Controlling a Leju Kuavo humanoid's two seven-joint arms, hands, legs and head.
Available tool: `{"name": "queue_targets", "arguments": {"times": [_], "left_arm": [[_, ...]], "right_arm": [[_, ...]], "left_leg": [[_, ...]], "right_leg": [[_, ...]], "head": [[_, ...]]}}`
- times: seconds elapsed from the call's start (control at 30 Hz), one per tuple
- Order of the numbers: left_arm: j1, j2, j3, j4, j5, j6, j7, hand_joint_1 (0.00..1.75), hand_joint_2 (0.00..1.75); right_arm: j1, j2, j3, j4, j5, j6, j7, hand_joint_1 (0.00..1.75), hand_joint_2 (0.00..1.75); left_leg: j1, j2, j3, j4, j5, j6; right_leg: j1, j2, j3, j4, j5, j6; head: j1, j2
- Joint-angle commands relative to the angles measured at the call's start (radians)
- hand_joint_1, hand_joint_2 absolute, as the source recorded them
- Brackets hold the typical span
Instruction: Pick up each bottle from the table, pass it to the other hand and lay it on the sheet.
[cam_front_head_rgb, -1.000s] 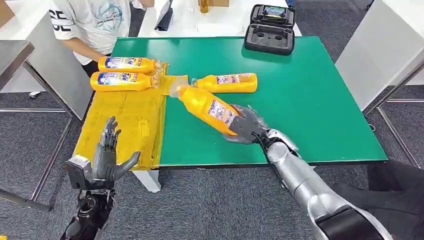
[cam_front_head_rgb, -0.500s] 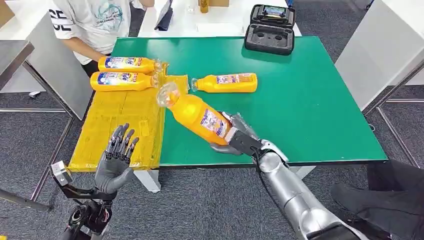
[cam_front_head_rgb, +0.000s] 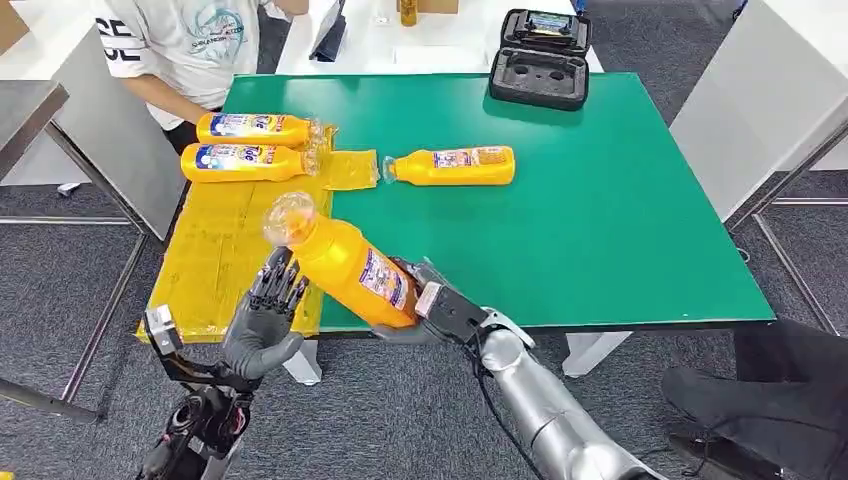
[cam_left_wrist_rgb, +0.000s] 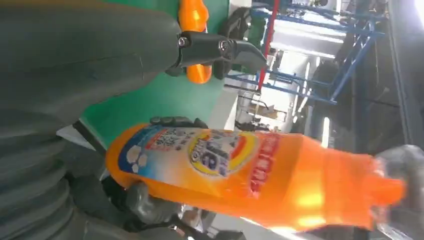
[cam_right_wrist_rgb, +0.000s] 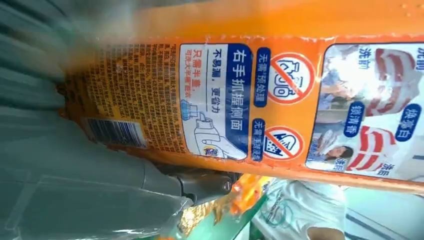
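We look down on the green desk (cam_front_head_rgb: 620, 200) with the yellow sheet (cam_front_head_rgb: 235, 235) draped over its left end. Two bottles (cam_front_head_rgb: 250, 145) already lie side by side at the sheet's far end, and one more bottle (cam_front_head_rgb: 452, 165) lies on the bare desk just past the sheet's edge, cap toward the sheet.

The bottle in play (cam_front_head_rgb: 345, 265) is off the desk, held in the air over the near corner of the sheet. Our right hand (cam_front_head_rgb: 432, 308) is clamped around its base end, fingers wrapped on the labelled body. Its long axis runs slanting from that hand up and to the left, so the clear cap (cam_front_head_rgb: 288, 215) leads toward our left side.

Our left hand (cam_front_head_rgb: 268, 318) is raised with palm toward the bottle and fingers spread, holding nothing. It sits just beside the bottle's free upper half, fingertips close under the shoulder; we cannot tell whether they touch it yet. In the left wrist view the bottle (cam_left_wrist_rgb: 250, 175) lies lengthwise across the palm's reach.

We judge the handover turns on this: the left hand is near the cap end, and should close on the body ahead of the right hand's grip.
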Motion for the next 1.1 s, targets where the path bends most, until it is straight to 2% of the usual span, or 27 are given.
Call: {"name": "queue_targets", "arguments": {"times": [0.03, 0.13, 0.5, 0.53, 0.6, 0.77, 0.87, 0.9, 1.1], "left_arm": [[-0.099, -0.038, -0.065, 0.085, -0.064, 0.063, -0.01, 0.0, 1.75], [-0.088, -0.038, -0.072, 0.083, -0.042, 0.03, -0.015, 0.0, 1.75], [-0.074, -0.04, -0.085, 0.066, -0.036, 0.005, -0.022, 0.0, 1.75], [-0.072, -0.039, -0.09, 0.055, -0.038, -0.003, -0.022, 0.0, 1.75], [-0.074, -0.039, -0.095, 0.052, -0.022, -0.032, -0.018, 0.0, 1.75], [-0.074, -0.039, -0.1, 0.068, 0.007, -0.07, 0.013, 0.0, 1.75], [-0.1, -0.04, -0.105, 0.115, -0.052, -0.005, 0.045, 0.0, 1.75], [-0.109, -0.043, -0.11, 0.137, -0.069, 0.008, 0.063, 0.0, 1.75], [-0.141, -0.06, -0.128, 0.236, -0.115, 0.033, 0.1, 0.0, 1.75]], "right_arm": [[-0.024, 0.024, 0.043, 0.093, -0.035, -0.001, -0.002, 1.75, 1.75], [-0.034, 0.01, 0.036, 0.125, -0.049, 0.013, -0.002, 1.68, 1.75], [-0.039, 0.005, 0.029, 0.145, -0.059, 0.024, -0.002, 1.66, 1.75], [-0.043, 0.005, 0.034, 0.151, -0.056, 0.024, -0.002, 1.71, 1.75], [-0.047, 0.006, 0.039, 0.155, -0.056, 0.029, -0.002, 1.66, 1.75], [-0.055, 0.005, 0.045, 0.171, -0.055, 0.03, -0.002, 1.68, 1.75], [-0.049, 0.007, 0.058, 0.166, -0.055, 0.033, -0.002, 1.75, 1.75], [-0.049, 0.011, 0.063, 0.172, -0.05, 0.027, -0.002, 1.68, 1.75], [-0.036, 0.011, 0.07, 0.175, -0.039, 0.012, -0.002, 1.69, 1.75]], "left_leg": [[0.002, -0.003, 0.002, 0.0, 0.0, -0.002], [0.0, -0.001, 0.001, -0.001, 0.0, -0.001], [0.001, -0.001, 0.002, 0.0, 0.0, -0.002], [0.001, -0.001, 0.002, 0.0, 0.0, -0.001], [0.001, -0.001, 0.002, 0.0, 0.0, -0.002], [0.001, 0.0, 0.001, 0.0, 0.0, -0.001], [0.002, 0.0, 0.003, 0.0, -0.001, -0.002], [0.002, 0.0, 0.004, 0.0, -0.001, -0.003], [0.001, -0.001, 0.002, -0.001, 0.0, -0.002]], "right_leg": [[0.002, -0.003, 0.004, -0.001, -0.001, -0.002], [0.001, -0.001, 0.002, -0.001, 0.0, -0.001], [0.001, -0.001, 0.003, -0.001, 0.0, -0.002], [0.001, -0.001, 0.002, -0.001, 0.0, -0.001], [0.001, -0.001, 0.003, -0.001, 0.0, -0.002], [0.001, 0.0, 0.001, 0.0, 0.0, -0.001], [0.002, 0.0, 0.004, -0.001, -0.001, -0.002], [0.003, -0.001, 0.005, -0.001, -0.001, -0.003], [0.001, -0.002, 0.003, -0.001, 0.0, -0.002]], "head": [[0.0, 0.0], [0.0, 0.0], [0.0, 0.0], [0.0, 0.0], [0.0, 0.0], [0.0, 0.0], [0.0, 0.0], [0.0, 0.0], [0.0, 0.0]]}}
